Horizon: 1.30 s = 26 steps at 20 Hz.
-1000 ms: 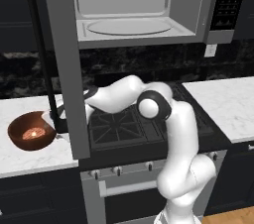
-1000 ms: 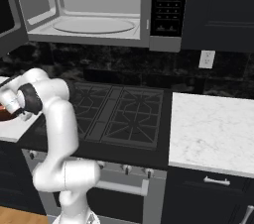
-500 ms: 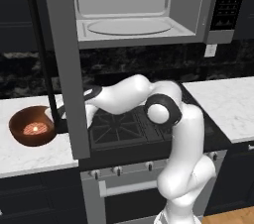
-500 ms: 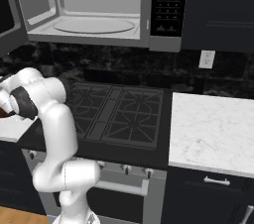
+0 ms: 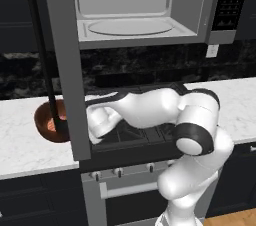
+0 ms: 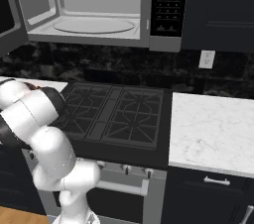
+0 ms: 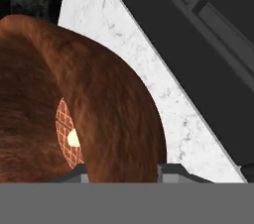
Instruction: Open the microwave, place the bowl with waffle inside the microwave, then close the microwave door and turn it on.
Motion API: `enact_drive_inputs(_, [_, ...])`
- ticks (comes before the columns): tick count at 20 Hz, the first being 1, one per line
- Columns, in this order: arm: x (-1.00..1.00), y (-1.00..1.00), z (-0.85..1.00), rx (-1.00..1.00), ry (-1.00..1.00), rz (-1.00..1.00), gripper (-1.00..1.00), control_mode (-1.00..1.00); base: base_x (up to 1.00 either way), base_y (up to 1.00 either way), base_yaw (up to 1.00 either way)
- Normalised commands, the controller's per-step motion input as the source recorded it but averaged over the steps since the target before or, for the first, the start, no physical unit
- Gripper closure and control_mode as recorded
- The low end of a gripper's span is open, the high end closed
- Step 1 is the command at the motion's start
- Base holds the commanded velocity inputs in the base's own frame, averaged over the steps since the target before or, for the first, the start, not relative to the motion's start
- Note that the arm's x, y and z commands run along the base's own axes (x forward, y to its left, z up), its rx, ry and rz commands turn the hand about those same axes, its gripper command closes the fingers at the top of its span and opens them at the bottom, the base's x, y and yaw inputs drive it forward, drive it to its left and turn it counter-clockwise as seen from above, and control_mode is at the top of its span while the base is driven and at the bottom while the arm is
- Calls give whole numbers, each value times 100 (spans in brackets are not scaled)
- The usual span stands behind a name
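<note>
With the microwave door [image 5: 62, 65] swung wide open to the left and the grey cavity of the microwave [image 5: 137, 10] exposed, the opening step can be judged complete, and the step in hand is the carrying of the bowl [image 5: 48, 121]. The bowl is seen held above the white marble counter [image 5: 20, 145] left of the stove [image 6: 116, 114], partly hidden behind the lower edge of the open door in the left base view. The waffle [image 7: 68, 131] is seen lying inside it, low against the inner wall.

In the hand view the bowl's rim and outer wall are seen very close, rising between the two finger tips [image 7: 171, 171], one of which appears inside the bowl and the other outside it. The fingers are thus set apart astride the rim, and they are already pressed onto it. The gripper [image 5: 95, 125] itself is largely hidden behind the door in the left base view.

Next, a level carry is called for, so that the waffle is not tipped out. The bowl must be carried out from under the door's lower edge, raised, and brought in over the turntable [image 5: 131, 27]. A collision with the door is judged the main risk.
</note>
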Motion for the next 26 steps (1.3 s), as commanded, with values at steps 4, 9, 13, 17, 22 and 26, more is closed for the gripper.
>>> enact_drive_inputs(4, [-35, -100, 23, 4, 0, -21, 100, -100, 0, 0, 0])
enact_drive_inputs(9, [-41, -100, 63, 0, 0, -23, 100, -100, 0, 0, 0])
enact_drive_inputs(13, [-42, -94, 99, 0, -4, -19, 100, -100, 0, 0, 0])
enact_drive_inputs(17, [-46, -84, 100, 0, -5, -13, 100, -100, 0, 0, 0])
enact_drive_inputs(22, [-34, -72, 100, 0, 0, -12, 100, -100, 0, 0, 0])
enact_drive_inputs(26, [-8, -73, 39, 0, 0, -13, 100, -100, 0, 0, 0])
